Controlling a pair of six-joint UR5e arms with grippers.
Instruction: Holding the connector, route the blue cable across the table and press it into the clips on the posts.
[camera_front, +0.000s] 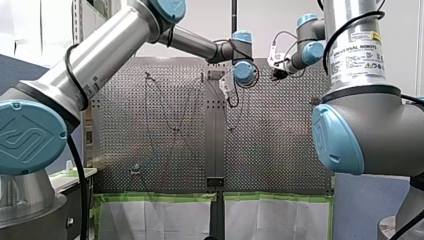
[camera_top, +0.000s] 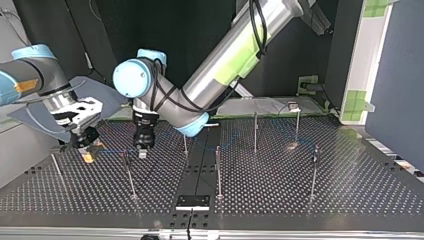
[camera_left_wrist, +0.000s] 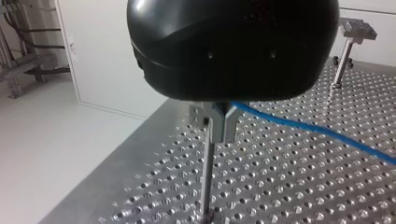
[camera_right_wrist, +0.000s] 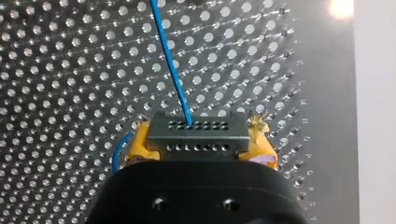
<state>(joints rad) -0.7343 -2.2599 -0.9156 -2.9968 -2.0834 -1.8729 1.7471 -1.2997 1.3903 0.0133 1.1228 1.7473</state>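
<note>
One connector (camera_right_wrist: 197, 130) sits clamped in my right end effector (camera_right_wrist: 201, 142).

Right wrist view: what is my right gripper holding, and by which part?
The connector, clamped at its two short ends between the yellow pads of my right gripper; the blue cable leaves its front face.

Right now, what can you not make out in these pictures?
Left wrist view: my left gripper's own black body hides its hold on the blue cable above the post.
Top view: clips on the far posts are too small to read.
Right wrist view: the edge cuts off the cable beyond the connector.
</note>
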